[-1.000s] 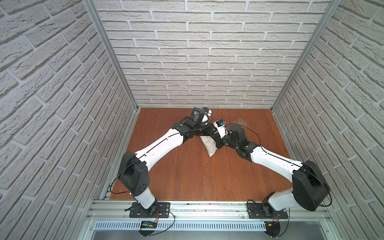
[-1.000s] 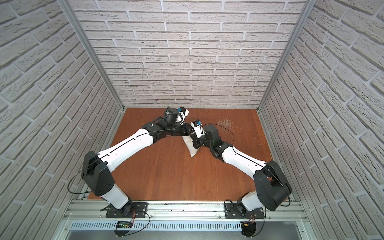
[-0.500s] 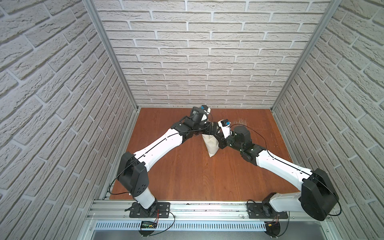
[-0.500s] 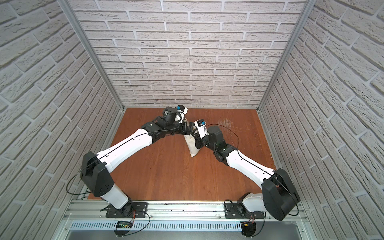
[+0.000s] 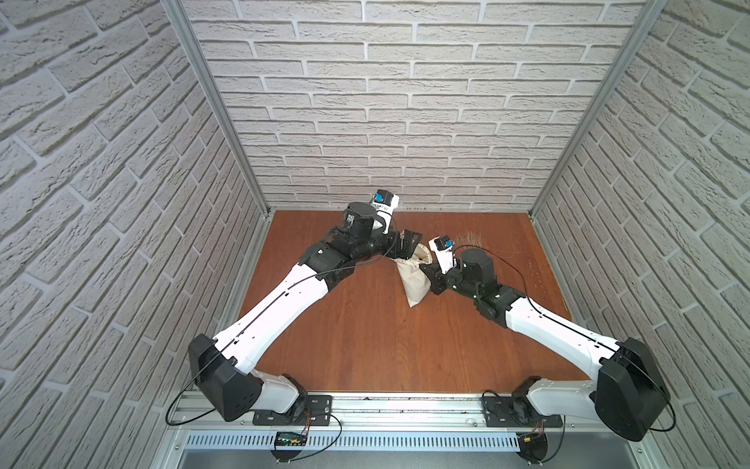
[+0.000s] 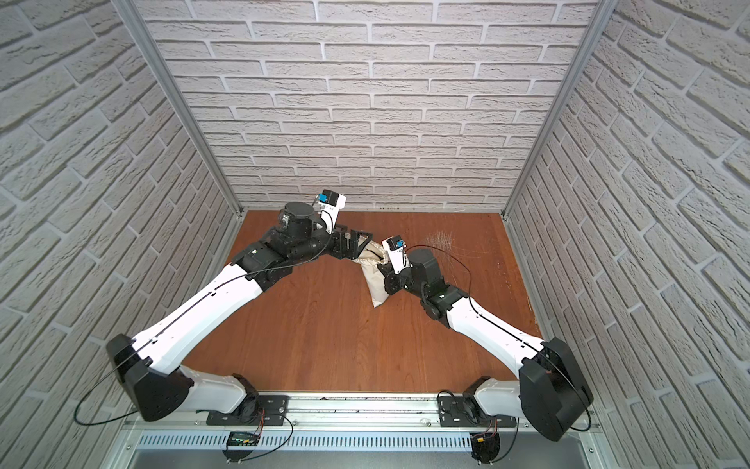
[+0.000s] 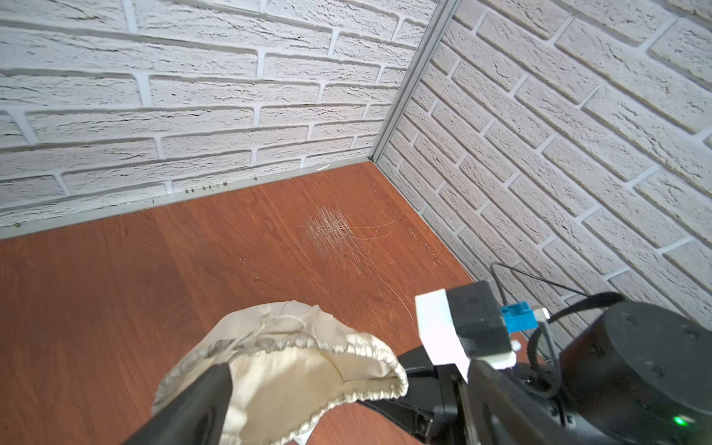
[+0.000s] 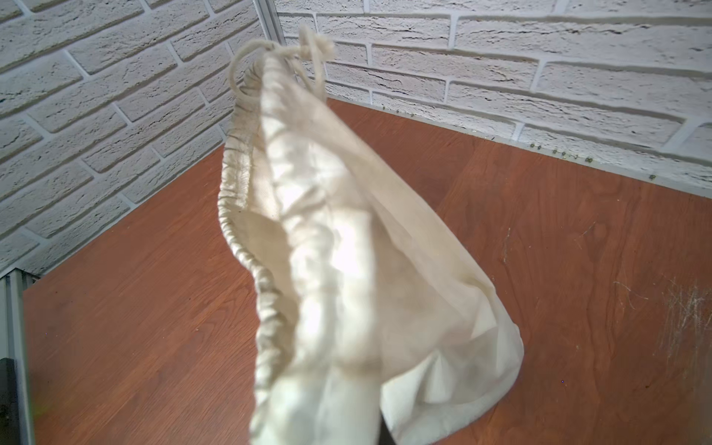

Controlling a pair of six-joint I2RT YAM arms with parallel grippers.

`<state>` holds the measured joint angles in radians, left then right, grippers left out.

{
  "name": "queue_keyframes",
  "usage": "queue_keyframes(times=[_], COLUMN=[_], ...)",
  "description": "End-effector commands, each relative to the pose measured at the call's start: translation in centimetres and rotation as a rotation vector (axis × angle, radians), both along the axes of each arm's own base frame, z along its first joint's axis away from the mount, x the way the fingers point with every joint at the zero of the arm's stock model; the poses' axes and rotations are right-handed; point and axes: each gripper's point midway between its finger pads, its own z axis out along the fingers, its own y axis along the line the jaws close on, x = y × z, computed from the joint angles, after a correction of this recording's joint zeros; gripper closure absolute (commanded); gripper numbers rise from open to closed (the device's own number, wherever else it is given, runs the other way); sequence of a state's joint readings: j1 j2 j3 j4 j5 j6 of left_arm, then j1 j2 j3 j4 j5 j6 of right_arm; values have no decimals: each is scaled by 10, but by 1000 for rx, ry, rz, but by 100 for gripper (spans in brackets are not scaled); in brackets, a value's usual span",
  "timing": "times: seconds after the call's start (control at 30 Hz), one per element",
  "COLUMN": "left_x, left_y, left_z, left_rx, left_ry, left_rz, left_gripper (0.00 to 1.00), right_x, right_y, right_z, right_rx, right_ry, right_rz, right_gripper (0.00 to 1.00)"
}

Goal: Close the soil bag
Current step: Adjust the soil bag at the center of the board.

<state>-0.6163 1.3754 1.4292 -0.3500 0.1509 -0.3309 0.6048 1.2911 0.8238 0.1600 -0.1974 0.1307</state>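
— Where is the soil bag (image 5: 414,280)?

— Over the rear half of the table (image 5: 365,345), about midway between its left and right edges, slung between the two arms. Its mouth is uppermost, toward the far edge. Its lower corner points at the near edge, and I cannot tell whether it touches the wood.

— Who holds it?

— The right gripper (image 5: 429,271) is clamped on the cloth at the bag's side. In the right wrist view the cloth hides the fingers, and the cord (image 8: 266,57) loops at the far end of the hem (image 8: 235,215).

— And the left gripper (image 5: 408,245)?

— Its jaws stand wide apart at the mouth, gripping nothing. In the left wrist view one finger (image 7: 200,400) lies across the gaping mouth. Whether it touches the cloth, I cannot tell.

— Anything else?

— Pale scratches (image 5: 468,237) toward the table's far right corner.
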Motion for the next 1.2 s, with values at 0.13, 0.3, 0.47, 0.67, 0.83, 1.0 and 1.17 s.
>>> queue_keyframes(times=[0.13, 0.3, 0.47, 0.67, 0.83, 1.0, 1.17], left_x=[6, 8, 8, 15, 19, 21, 20], left_y=[26, 31, 29, 23, 16, 11, 3], left_z=[-37, -70, -94, -92, -86, -94, -102], left_rx=[85, 36, -49, -137, -162, -162, -194], left_ry=[40, 150, 255, 308, 350, 423, 472], left_rz=[84, 156, 212, 261, 280, 323, 341], left_gripper=[2, 2, 2, 2, 2, 2, 2], right_x=[-8, -9, -10, -12, -13, -13, -12], right_y=[-4, -5, -5, -4, -4, -4, -3], right_z=[17, 20, 21, 19, 18, 20, 20], right_rx=[34, 49, 56, 60, 61, 64, 68], right_ry=[-15, -10, -9, -4, -4, -8, -8], right_rz=[18, 15, 20, 27, 28, 28, 29], right_gripper=[97, 97, 97, 97, 97, 97, 97])
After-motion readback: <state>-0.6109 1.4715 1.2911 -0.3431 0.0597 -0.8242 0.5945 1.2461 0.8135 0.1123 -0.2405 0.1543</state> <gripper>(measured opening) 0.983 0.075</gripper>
